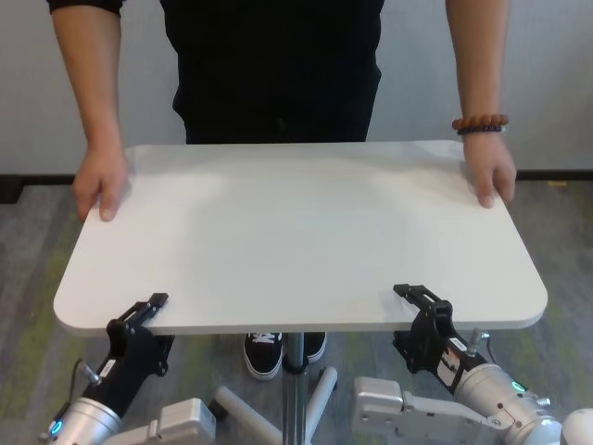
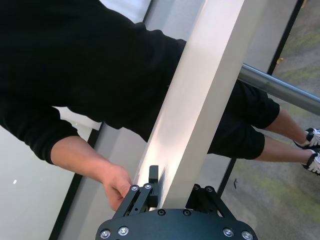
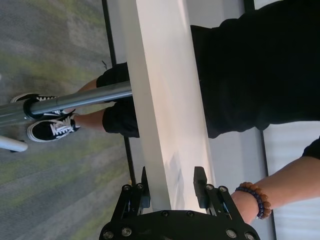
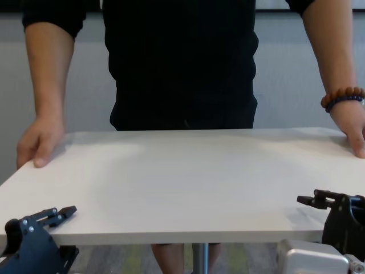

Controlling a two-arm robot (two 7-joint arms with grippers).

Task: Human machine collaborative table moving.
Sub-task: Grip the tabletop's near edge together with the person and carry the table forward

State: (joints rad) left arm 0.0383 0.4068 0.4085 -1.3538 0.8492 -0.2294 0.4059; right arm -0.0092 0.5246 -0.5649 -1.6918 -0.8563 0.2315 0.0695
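Observation:
The white table (image 1: pixel 296 232) stands between me and the human (image 1: pixel 278 65), on a slim grey pole (image 1: pixel 295 371). My left gripper (image 1: pixel 153 311) is shut on the near edge at its left corner. In the left wrist view, its black fingers (image 2: pixel 153 175) clamp the thin edge (image 2: pixel 200 100). My right gripper (image 1: pixel 414 304) is open around the near edge toward the right, not yet pinching the edge (image 3: pixel 165 100) in the right wrist view. The human rests one hand (image 1: pixel 100 185) on the far left corner. The other hand (image 1: pixel 491 176), with a bead bracelet (image 1: pixel 480 122), holds the far right corner.
Grey base legs (image 1: pixel 320 394) spread out under the table near my arms. The human's black sneakers (image 1: pixel 264 352) stand on the grey-green carpet beneath the top. A pale wall with a dark baseboard (image 1: pixel 18 185) runs behind the human.

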